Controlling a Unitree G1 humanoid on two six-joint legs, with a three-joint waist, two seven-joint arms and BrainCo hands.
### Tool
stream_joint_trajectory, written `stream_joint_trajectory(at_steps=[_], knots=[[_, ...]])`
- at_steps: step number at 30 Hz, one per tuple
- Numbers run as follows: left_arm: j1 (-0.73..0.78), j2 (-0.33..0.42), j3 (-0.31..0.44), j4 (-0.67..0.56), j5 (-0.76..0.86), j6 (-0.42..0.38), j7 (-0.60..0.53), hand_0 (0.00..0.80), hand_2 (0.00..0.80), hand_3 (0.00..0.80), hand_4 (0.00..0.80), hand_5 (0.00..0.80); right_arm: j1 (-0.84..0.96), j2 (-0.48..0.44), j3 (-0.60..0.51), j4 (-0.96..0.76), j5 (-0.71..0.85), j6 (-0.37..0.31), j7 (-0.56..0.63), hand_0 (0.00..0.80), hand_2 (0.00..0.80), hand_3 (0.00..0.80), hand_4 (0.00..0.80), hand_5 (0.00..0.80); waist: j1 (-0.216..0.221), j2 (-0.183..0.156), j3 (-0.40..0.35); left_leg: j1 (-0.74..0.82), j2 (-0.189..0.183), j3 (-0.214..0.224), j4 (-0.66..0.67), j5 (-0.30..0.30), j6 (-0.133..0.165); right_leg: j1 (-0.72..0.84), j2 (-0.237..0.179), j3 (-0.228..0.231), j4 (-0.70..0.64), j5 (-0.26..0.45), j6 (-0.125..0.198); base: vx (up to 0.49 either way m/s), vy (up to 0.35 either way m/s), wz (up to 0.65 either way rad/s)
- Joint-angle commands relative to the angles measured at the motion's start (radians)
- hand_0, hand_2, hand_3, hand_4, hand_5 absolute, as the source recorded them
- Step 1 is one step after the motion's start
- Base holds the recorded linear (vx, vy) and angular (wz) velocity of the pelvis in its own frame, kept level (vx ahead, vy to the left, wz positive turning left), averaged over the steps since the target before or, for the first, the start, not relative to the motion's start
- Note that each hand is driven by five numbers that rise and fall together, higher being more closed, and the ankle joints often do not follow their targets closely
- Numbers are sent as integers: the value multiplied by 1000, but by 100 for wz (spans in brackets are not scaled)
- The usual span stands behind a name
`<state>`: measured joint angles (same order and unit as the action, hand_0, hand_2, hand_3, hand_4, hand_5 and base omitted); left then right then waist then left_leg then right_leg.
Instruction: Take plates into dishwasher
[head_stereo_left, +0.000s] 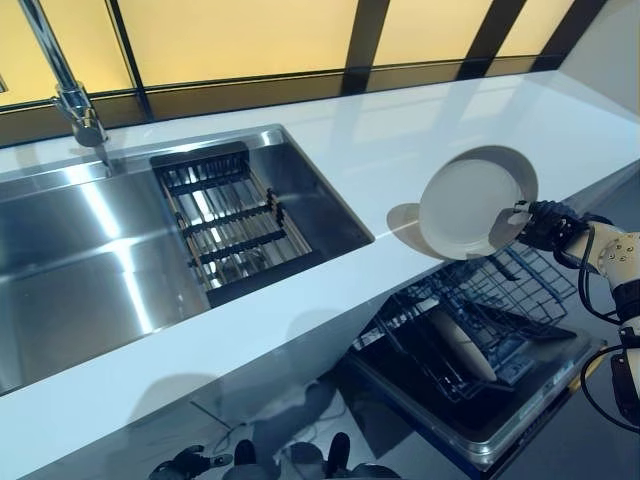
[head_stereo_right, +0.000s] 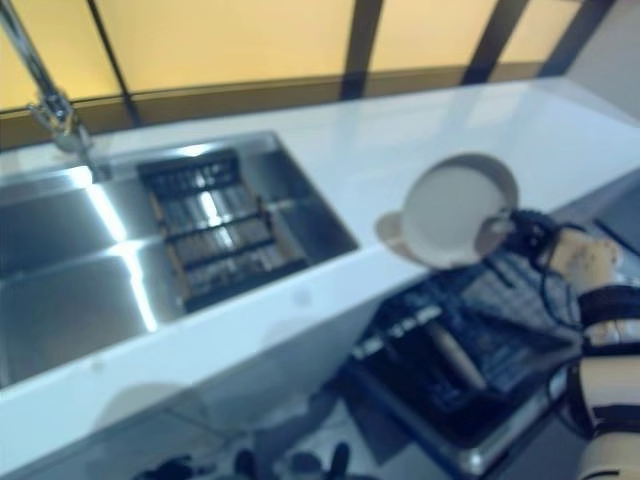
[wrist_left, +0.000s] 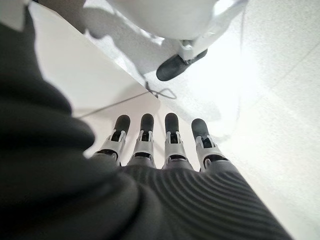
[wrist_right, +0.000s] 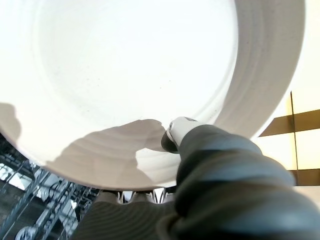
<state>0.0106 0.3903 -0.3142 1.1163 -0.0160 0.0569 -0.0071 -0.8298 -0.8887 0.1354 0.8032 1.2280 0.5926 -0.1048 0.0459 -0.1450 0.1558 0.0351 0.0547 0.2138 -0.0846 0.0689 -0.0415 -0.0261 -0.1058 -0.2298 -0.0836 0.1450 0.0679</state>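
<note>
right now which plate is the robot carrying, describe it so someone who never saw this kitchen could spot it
Start at the long white countertop and follow its front edge to the open dishwasher with the dark wire rack below it. Above that rack, the right hand pinches a round white plate by its rim, held tilted in the air. The other plate stands slotted in the rack; this one is held aloft.

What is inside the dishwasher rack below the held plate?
One pale plate stands in the dark wire rack. The plate pinched by the right robot hand covers the rack's far corner.
</note>
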Motion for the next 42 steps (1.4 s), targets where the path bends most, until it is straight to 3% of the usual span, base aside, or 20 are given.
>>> stream_joint_trajectory(at_steps=[1,7,15,21,32,37,42], knots=[[-66,-6,-58,15,-16,2,-6,0,0,0,0,0,-156,-19,-61,-34,86,-76,-46,800,800,800,800,800,43,19,29,-2,4,-56,-3,-48,29,24,-60,8,166,-83,79,2,11,9],[-71,-13,-65,18,-23,4,-3,0,0,0,0,0,-166,37,-59,-56,164,-82,-176,800,800,800,800,800,47,24,32,2,2,-58,-3,-47,32,24,-65,5,180,-82,81,2,5,3],[-83,-23,-86,17,-31,12,0,0,0,0,0,0,-194,103,-86,-83,253,-192,-436,800,800,800,800,800,57,33,31,3,-6,-64,-3,-49,36,30,-70,5,185,-80,85,0,0,0],[-94,-32,-96,28,-39,9,4,0,0,0,0,0,-230,136,-75,-81,246,-247,-552,800,800,800,800,800,66,35,29,2,-12,-70,-3,-49,40,31,-71,5,191,-80,86,1,3,1],[-100,-37,-103,30,-44,16,13,0,0,0,0,0,-285,158,-34,-33,259,-248,-694,800,800,800,800,800,85,31,32,0,-20,-81,-3,-47,46,33,-81,-5,217,-76,90,0,2,1],[-100,-39,-97,34,-41,19,9,0,0,0,0,0,-295,163,-14,-12,231,-182,-733,800,800,800,800,800,89,30,26,3,-22,-82,-3,-46,46,39,-84,-9,219,-73,92,0,0,0],[-97,-39,-94,34,-49,17,4,0,0,0,0,0,-297,138,17,51,163,-65,-723,800,800,800,800,800,90,28,24,7,-22,-81,-3,-47,47,39,-88,-12,232,-67,96,24,40,2]])
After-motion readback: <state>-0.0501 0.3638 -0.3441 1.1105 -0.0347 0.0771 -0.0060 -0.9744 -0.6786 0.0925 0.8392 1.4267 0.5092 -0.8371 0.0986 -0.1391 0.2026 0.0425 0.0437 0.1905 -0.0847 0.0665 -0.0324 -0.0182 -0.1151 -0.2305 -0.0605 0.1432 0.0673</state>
